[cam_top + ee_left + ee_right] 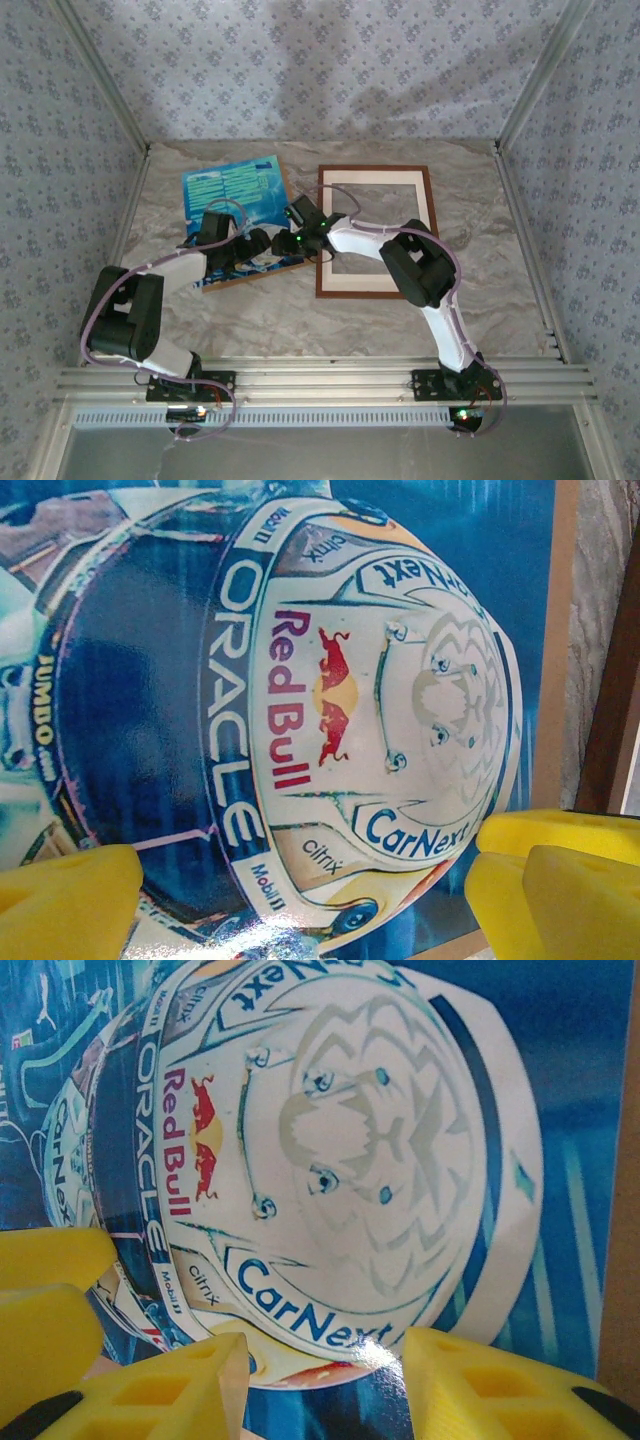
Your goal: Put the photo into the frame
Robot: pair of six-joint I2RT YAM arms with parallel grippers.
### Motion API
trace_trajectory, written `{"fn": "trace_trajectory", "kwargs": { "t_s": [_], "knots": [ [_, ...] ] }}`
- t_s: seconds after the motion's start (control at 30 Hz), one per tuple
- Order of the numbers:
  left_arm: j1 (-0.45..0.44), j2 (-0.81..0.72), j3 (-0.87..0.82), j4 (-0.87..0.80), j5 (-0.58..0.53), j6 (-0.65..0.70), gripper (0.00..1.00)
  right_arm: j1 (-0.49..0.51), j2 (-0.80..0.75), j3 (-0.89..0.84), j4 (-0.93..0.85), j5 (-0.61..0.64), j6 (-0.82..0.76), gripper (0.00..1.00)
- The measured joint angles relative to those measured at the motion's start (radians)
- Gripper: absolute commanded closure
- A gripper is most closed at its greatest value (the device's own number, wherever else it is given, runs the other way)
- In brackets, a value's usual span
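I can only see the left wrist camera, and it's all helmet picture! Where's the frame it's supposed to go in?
Observer: The frame lies flat just to the right of the photo.
Operator: Is it empty inside?
Observer: No, a cream mat sits inside it.
Operator: Where's the other hand?
Observer: The right hand hovers over the photo, with its fingers apart.

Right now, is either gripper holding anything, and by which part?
Nothing looks held. The left gripper and the right gripper both stand open just above the photo, their fingers apart with no edge between them.
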Motion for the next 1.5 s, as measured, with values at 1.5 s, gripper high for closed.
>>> {"fn": "trace_trajectory", "kwargs": {
  "t_s": [1.5],
  "knots": [
    [0.097, -0.021, -0.053, 0.074, 0.015, 0.018, 0.01, 0.034, 0.024, 0.080, -0.088, 0.056, -0.055, 0.44]
  ]
}}
